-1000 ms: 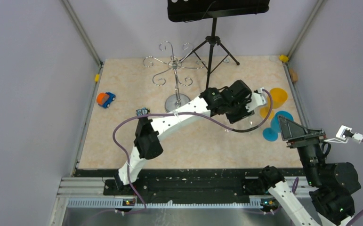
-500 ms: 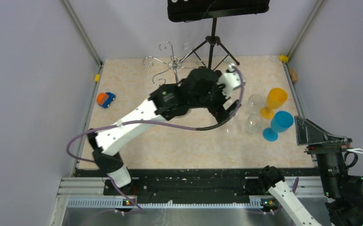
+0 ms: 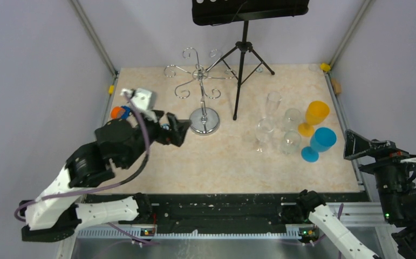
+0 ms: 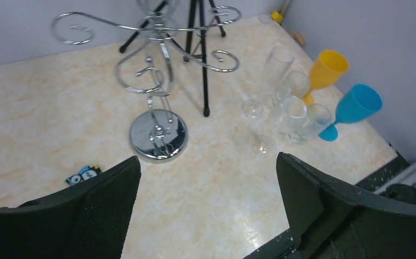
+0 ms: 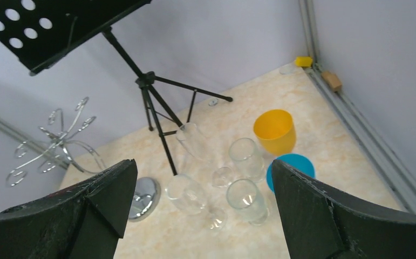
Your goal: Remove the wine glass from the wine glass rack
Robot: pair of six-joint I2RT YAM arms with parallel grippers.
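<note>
Chrome wine glass rack (image 3: 200, 93) stands upright at the rear of the bench (image 3: 222, 167), just beside a black tripod stand (image 3: 241, 59). Clear wine glasses (image 3: 264, 129) stand to its right, near an orange goblet (image 3: 317, 113) and a blue goblet (image 3: 322, 139). Left pincer (image 4: 206, 162) hovers near the rack's base, jaws wide apart and empty. Right pincer (image 5: 204, 164), off the bench's near-right corner, is likewise apart and empty.
</note>
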